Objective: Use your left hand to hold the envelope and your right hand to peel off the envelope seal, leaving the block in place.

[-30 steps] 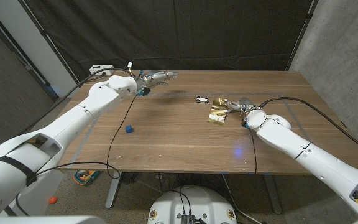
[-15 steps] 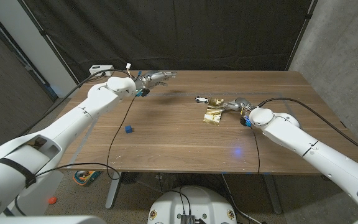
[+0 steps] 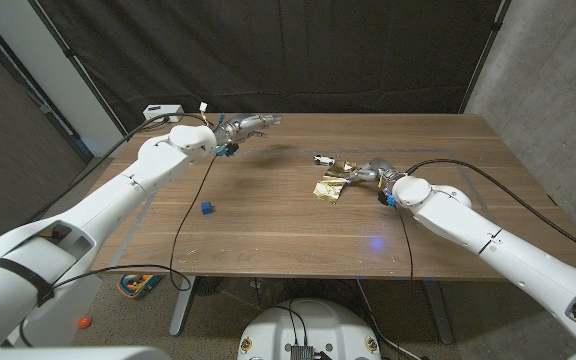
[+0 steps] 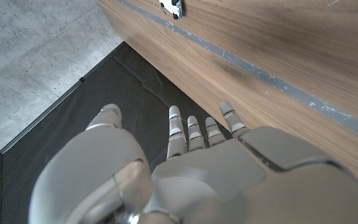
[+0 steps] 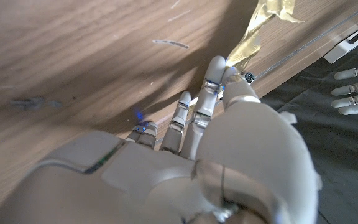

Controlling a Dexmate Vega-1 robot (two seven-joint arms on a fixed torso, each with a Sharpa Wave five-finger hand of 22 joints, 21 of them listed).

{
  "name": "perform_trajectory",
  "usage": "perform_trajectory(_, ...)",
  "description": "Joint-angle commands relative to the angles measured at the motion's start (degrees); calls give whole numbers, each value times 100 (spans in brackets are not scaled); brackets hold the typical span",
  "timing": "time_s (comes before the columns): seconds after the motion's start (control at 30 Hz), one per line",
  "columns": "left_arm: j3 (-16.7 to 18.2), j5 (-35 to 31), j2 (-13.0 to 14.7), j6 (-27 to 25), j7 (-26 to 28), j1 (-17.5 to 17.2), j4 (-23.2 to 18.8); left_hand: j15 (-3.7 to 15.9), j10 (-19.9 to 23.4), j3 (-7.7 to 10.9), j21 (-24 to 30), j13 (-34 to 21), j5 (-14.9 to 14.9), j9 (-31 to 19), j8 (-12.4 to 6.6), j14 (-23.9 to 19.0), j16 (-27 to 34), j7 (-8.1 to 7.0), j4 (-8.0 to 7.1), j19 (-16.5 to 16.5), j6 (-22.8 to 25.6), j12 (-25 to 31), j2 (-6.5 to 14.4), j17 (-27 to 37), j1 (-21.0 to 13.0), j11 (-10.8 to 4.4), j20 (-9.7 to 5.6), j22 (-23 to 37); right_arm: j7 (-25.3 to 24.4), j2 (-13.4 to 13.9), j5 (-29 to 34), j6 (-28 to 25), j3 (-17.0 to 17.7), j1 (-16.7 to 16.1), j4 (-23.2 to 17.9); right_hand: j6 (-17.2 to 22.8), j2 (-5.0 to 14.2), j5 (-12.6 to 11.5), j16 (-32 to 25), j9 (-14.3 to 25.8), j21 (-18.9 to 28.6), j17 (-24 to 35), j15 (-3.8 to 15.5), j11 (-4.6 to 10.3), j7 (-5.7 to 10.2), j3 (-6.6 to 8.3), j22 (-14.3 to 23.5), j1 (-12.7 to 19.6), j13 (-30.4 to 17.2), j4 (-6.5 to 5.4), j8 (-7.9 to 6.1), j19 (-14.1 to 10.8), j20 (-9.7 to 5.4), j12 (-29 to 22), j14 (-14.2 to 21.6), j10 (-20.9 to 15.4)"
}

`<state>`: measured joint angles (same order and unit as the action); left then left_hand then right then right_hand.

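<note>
Currently your right hand (image 3: 370,172) pinches the gold envelope (image 3: 329,187), right of table (image 3: 268,225) centre.
Your left hand (image 3: 249,124) hovers at the far edge, fingers apart, holding nothing; blue block (image 3: 207,208) near the left edge.

envelope (image 5: 267,17) cut off by edge

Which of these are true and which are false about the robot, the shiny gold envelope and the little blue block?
1. The right hand is pinching the gold envelope. True.
2. The left hand is pressing down on the envelope. False: it hovers with fingers spread near the table's far left edge, holding nothing.
3. The blue block sits on top of the envelope. False: it lies alone on the wooden table, well apart, toward the left arm.
4. A small white object lies beside the envelope. True.
</note>
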<state>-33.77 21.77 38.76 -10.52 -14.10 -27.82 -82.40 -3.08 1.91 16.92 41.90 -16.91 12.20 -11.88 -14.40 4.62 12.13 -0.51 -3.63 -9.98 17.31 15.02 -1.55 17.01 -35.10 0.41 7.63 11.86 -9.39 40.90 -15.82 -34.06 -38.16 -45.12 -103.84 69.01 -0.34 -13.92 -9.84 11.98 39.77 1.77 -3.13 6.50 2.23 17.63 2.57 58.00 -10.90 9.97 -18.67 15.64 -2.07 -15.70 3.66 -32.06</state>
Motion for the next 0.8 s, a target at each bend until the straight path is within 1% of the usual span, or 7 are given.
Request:
perform_trajectory(0.03,67,97,27,25,47,-90,-81,5,-20,6,37,-9,0,-30,6,59,23,21,27,-361,-7,-9,39,5,-12,6,-11,10,-513,-405,143,161,-125,-153,85,21,21,-52,-205,-4,1343,927,459,3,-11,74,1518,129,-17,-10,-5,-2019,95,-40,876,-71)
perform_trajectory(0.07,71,104,30,21,53,-99,-91,6,-20,6,36,-9,0,-31,6,56,25,19,27,-364,-4,-8,41,4,-13,6,-4,10,-504,-437,130,164,-141,-151,101,-111,49,-30,-175,-25,1379,937,391,-35,-23,82,1544,121,-17,-62,71,-1927,161,-13,835,-27)
perform_trajectory(0.1,68,98,40,6,60,-103,-108,5,-22,6,35,-10,-1,-32,7,61,23,20,28,-365,-4,-9,43,3,-15,6,-9,10,-546,-486,103,210,-122,-186,122,-520,7,48,-134,-85,1486,955,306,-95,-176,-8,1608,-91,-21,-198,321,-1758,236,57,753,109)
perform_trajectory(0.23,77,98,74,-36,94,-132,-166,7,-25,6,38,-11,-3,-34,9,57,27,21,31,-361,0,-8,50,1,-21,12,-6,10,-413,-522,-59,359,-76,-214,191,-683,-170,91,-119,-117,1600,970,223,-224,-279,-305,1661,-666,-28,-451,498,-1616,308,91,689,167)
perform_trajectory(0.37,91,123,85,-39,113,-170,-189,0,-22,7,39,-14,-6,-37,16,54,31,19,34,-359,-5,-4,64,-2,-30,12,-11,10,-395,-587,-106,463,-92,-211,234,-881,-100,50,-87,-110,1636,988,95,-367,-333,-368,1698,-835,-31,-543,626,-1406,387,181,520,380)
perform_trajectory(0.53,112,153,92,-6,133,-219,-209,-6,-36,7,36,-16,-9,-40,32,59,32,24,38,-370,-30,-8,77,-6,-39,2,2,9,-1133,-963,102,765,-67,-415,349,-187,354,5,-176,-58,2096,950,311,-133,-89,148,1840,257,-26,-37,402,-1514,142,92,743,98)
perform_trajectory(0.8,120,186,82,32,124,-239,-193,6,-30,3,40,-19,-15,-43,40,62,35,16,42,-363,-32,-2,88,-10,-46,-5,-16,9,-1992,-1197,687,1633,-29,-654,617,-26,410,106,-219,-7,2453,974,579,10,-111,286,1939,518,-27,-22,334,-1710,-125,-15,975,-232)
